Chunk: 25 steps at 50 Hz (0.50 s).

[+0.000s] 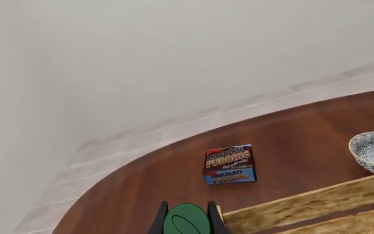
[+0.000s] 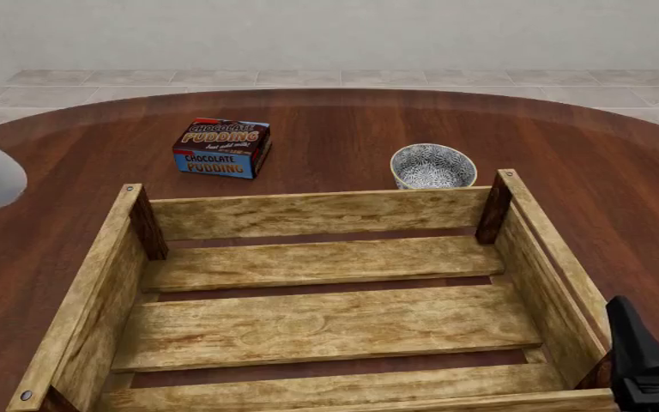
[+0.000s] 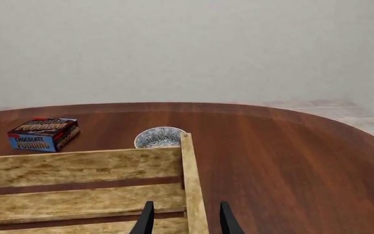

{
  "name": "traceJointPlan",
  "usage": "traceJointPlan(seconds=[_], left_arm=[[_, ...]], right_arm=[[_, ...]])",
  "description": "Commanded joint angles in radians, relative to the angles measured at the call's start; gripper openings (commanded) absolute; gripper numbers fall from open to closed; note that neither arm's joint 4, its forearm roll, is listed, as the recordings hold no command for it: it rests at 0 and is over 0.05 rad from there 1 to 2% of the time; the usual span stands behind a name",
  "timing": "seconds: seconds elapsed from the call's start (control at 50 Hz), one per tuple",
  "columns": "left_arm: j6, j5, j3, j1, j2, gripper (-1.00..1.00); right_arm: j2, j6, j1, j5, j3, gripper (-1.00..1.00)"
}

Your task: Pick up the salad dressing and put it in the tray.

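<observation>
The left hand (image 1: 187, 225) grips the salad dressing (image 1: 186, 220) by its green cap, lifted beside the tray (image 1: 304, 207), the pudding box (image 1: 229, 164) on the bench (image 1: 291, 136) beyond it. The right hand (image 3: 184, 219) hangs empty, fingers narrowly parted astride the tray's right wall.

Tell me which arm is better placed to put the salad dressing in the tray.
Left. Its end effector already grips the salad dressing beside the tray wall. The right end effector is open and holds nothing.
</observation>
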Motion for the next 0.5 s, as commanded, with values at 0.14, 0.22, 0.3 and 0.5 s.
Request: traceJointPlan(seconds=[0.14, 0.22, 0.3, 0.5], left_arm=[[0.028, -0.044, -0.040, -0.153, 0.078, -1.00], [0.026, -0.052, -0.053, -0.177, 0.102, -1.00], [0.002, -0.046, -0.073, -0.215, 0.138, -1.00], [-0.004, -0.050, -0.081, -0.316, 0.189, -1.00]], right_arm=[[0.000, 0.002, -0.001, -0.005, 0.003, 1.00], [0.000, 0.003, -0.003, -0.004, 0.001, 1.00], [0.000, 0.004, -0.004, -0.004, 0.001, 1.00], [0.000, 0.001, -0.004, -0.002, -0.003, 1.00]])
